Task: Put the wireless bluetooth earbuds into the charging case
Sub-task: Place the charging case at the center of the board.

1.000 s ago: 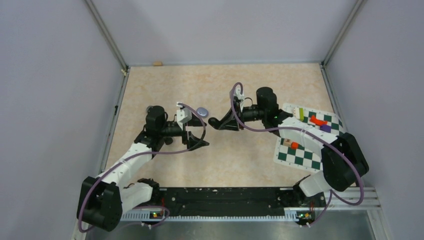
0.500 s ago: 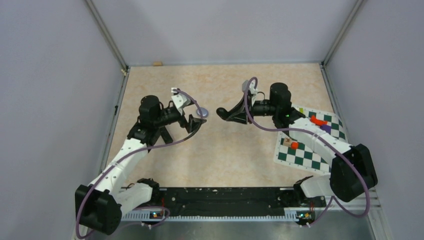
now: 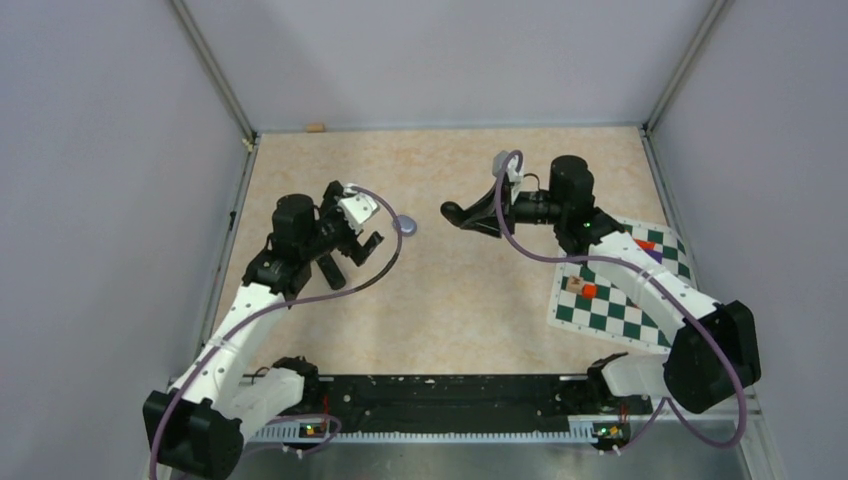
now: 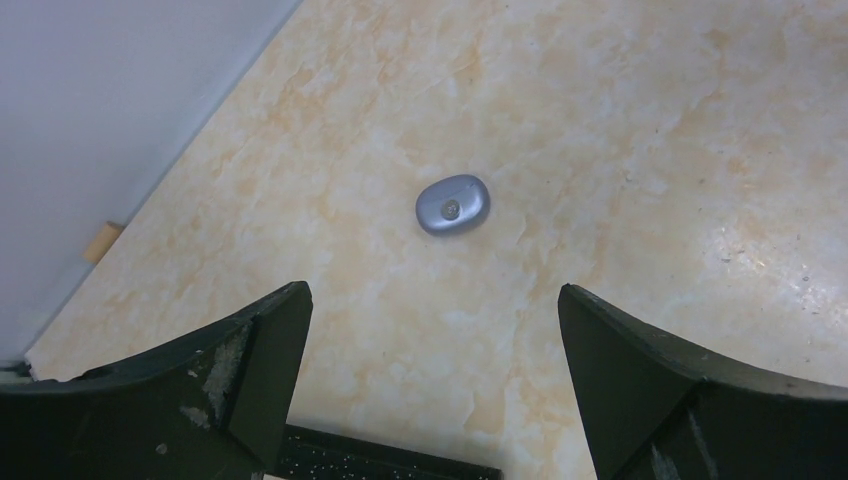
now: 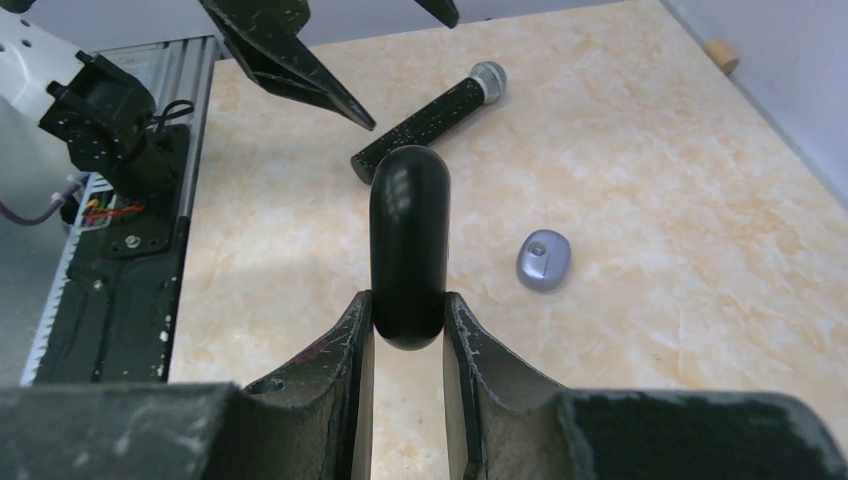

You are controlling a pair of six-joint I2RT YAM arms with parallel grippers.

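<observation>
Three lilac walls point(image 3: 440, 60) enclose the beige tabletop point(image 3: 450, 310) bearing a bluish case point(image 3: 405, 226).

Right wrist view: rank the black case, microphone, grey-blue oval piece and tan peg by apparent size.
1. black case, though the right gripper holds it close to the camera, which inflates it
2. microphone
3. grey-blue oval piece
4. tan peg

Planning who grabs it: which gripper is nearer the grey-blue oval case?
Left, by the top view. The open left gripper is just left of the grey-blue oval case; the right gripper, shut on a black case, is farther to its right.
</observation>
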